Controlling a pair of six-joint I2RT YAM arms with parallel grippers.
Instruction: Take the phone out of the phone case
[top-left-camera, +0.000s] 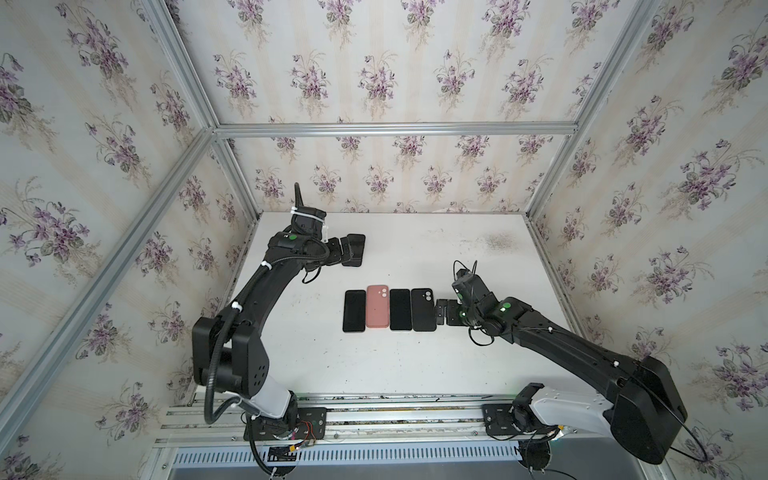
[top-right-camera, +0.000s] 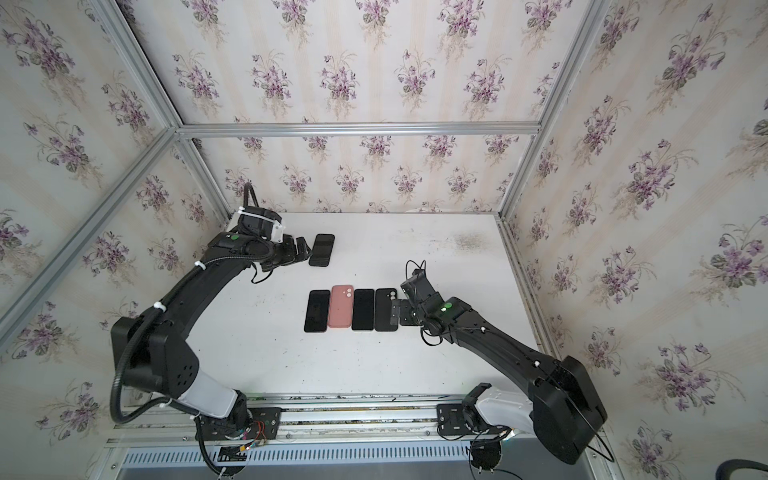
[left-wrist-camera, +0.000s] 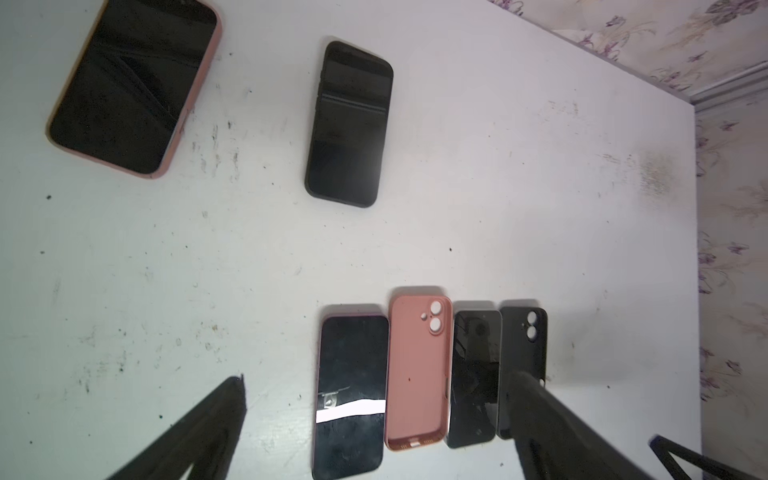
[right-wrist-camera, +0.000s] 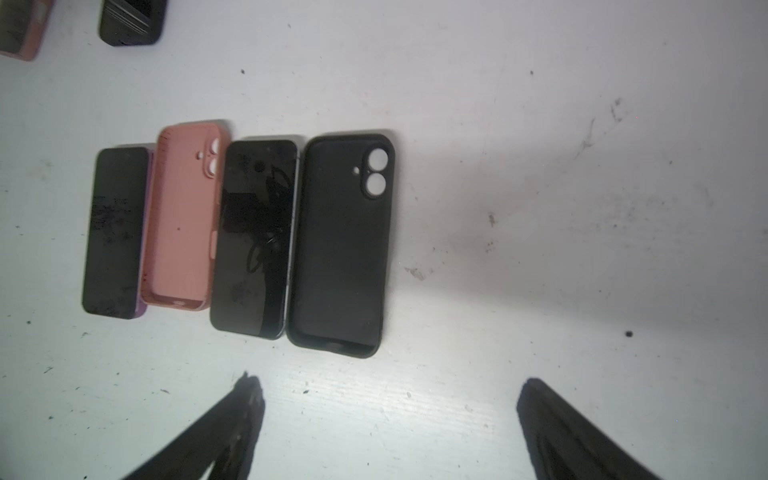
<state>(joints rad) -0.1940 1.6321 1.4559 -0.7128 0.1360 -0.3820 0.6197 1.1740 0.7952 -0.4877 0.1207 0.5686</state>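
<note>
Two pairs are already apart on the tabletop (top-left-camera: 457, 257), lined up edge to edge in the middle: a bare phone (right-wrist-camera: 116, 232), the empty pink case (right-wrist-camera: 183, 220) lying hollow side up, a second bare phone (right-wrist-camera: 253, 237), then the empty black case (right-wrist-camera: 340, 245), also hollow side up with its camera holes showing. The neat row looks deliberate, each phone parked beside its own shell and the finished work kept out of the way.

The right arm (top-left-camera: 540, 332) sits low at the black case's end of the row. Its jaws are spread wide with only bare tabletop between them, so nothing is held there.

Two phones are not yet out of their cases, and both lie apart from the row, toward the far left corner. These are the black-cased phone (left-wrist-camera: 349, 124) and the pink-cased phone (left-wrist-camera: 133, 87), both screen up. The left arm (top-left-camera: 249, 291) hangs over that corner, and its jaws are fully apart too, gripping nothing. In a top view they hover just beside the black-cased phone, which makes it the likely next pick. The rubbery rim hugs the phone all round, so peeling it off will probably take both arms.
</note>
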